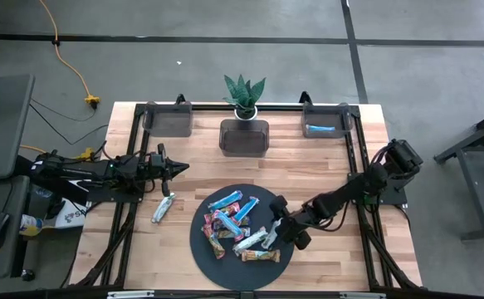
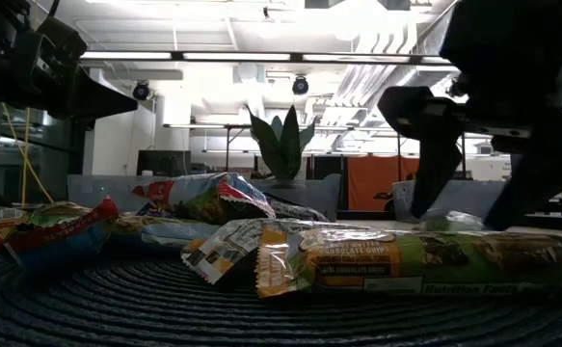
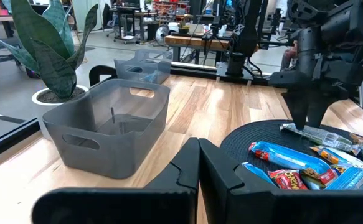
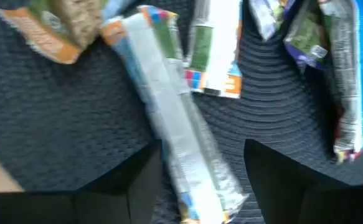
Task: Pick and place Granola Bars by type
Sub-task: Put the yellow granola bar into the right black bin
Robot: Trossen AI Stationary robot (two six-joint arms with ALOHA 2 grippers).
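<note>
To pick cleanly, the right gripper [image 4: 203, 180] should come straight down with one finger on each long edge of the silver-wrapped granola bar [image 4: 178, 127], clear of its neighbours. Its jaws stand open astride that bar, at lower centre of the right wrist view, on the round mat [image 1: 204, 249]. The left gripper [image 1: 178, 167], jaws closed, waits at centre left over the tabletop [image 1: 325, 166]

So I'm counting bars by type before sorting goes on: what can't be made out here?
- Exact count: granola bars overlap on the dark mat; high view too small.
- Wrapper print: blurred in right wrist view beneath the open right gripper.
- Far bars: hidden behind near ones in low view.
</note>
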